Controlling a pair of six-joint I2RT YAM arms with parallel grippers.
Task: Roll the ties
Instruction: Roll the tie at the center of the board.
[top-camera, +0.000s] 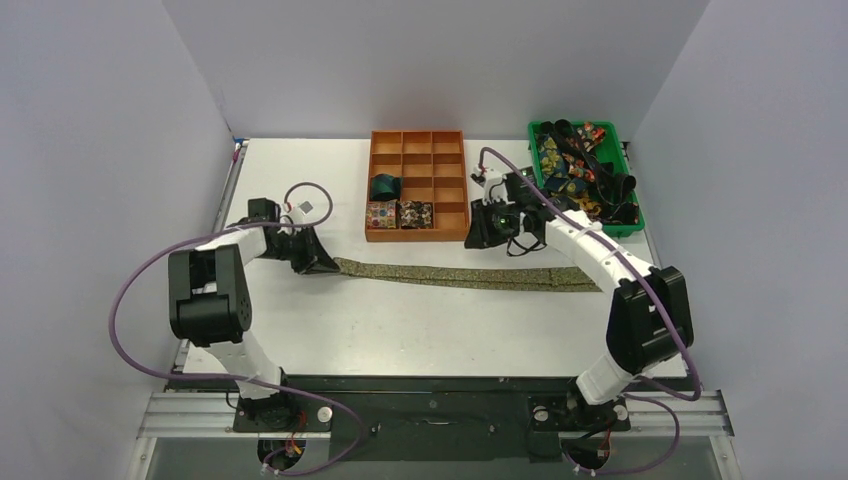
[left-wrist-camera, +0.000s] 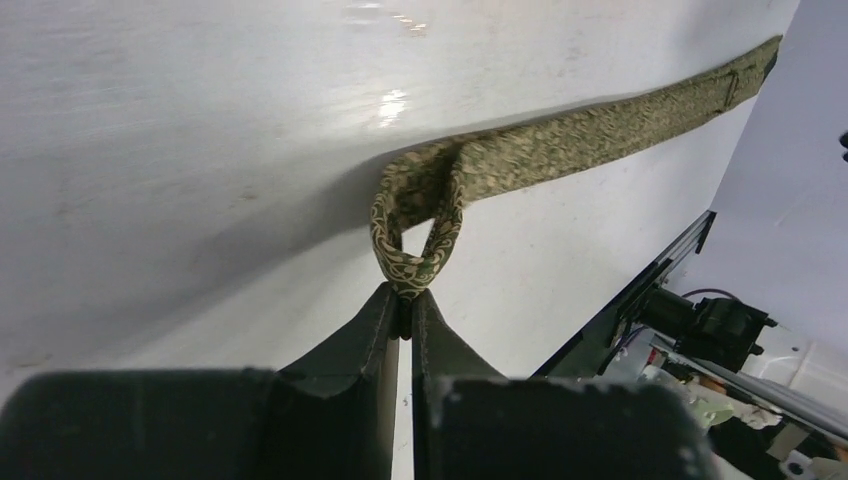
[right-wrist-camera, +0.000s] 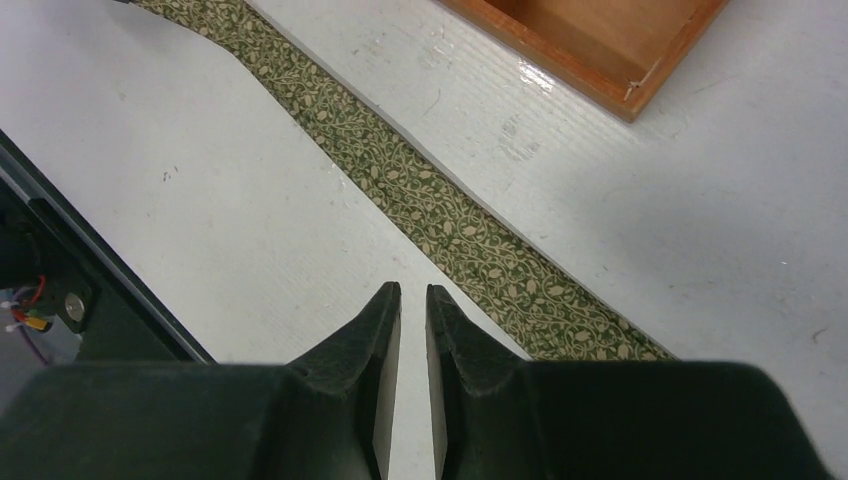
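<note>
An olive-gold patterned tie (top-camera: 470, 277) lies flat across the table from left to right. My left gripper (top-camera: 322, 262) is shut on its narrow left end. In the left wrist view the end is folded into a small loop (left-wrist-camera: 415, 215), pinched between the fingertips of the left gripper (left-wrist-camera: 407, 295). My right gripper (top-camera: 490, 238) hovers over the middle of the tie, by the orange tray. In the right wrist view the right gripper (right-wrist-camera: 412, 290) is empty, its jaws almost together with a thin gap, just beside the tie (right-wrist-camera: 440, 210).
An orange compartment tray (top-camera: 447, 232) at the back holds a teal coil (top-camera: 385, 186), a floral coil (top-camera: 381, 214) and a dark flecked coil (top-camera: 417, 214). A green bin (top-camera: 635, 222) at the back right holds several loose ties. The tray's corner (right-wrist-camera: 600, 50) shows in the right wrist view.
</note>
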